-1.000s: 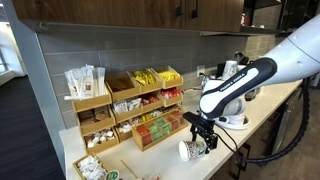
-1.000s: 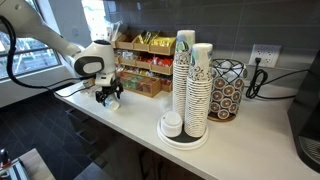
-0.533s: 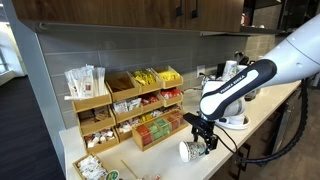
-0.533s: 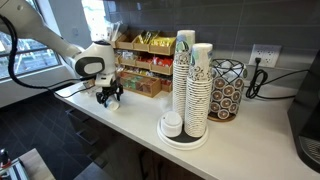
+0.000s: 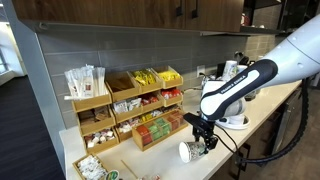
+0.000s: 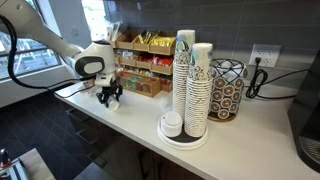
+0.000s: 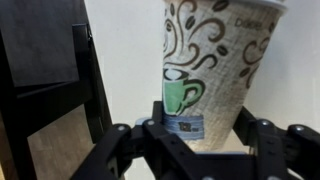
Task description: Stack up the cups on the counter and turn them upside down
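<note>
A white paper cup (image 7: 215, 60) with a green mug print and brown swirls lies tilted, its base between my gripper's fingers (image 7: 157, 118). My gripper (image 7: 200, 122) is shut on this cup just above the cream counter (image 7: 125, 60). In both exterior views the cup (image 5: 189, 151) (image 6: 114, 103) hangs on its side from the gripper (image 5: 204, 141) (image 6: 109, 97), close to the counter's (image 5: 272, 108) (image 6: 135, 122) front edge. I can tell other cups apart from the held one.
A wooden snack organiser (image 5: 130, 110) (image 6: 140, 68) stands against the wall behind the gripper. Tall columns of nested cups (image 6: 190, 85) and a wire basket (image 6: 227, 90) stand further along the counter. A black appliance (image 5: 236, 100) sits beyond the arm.
</note>
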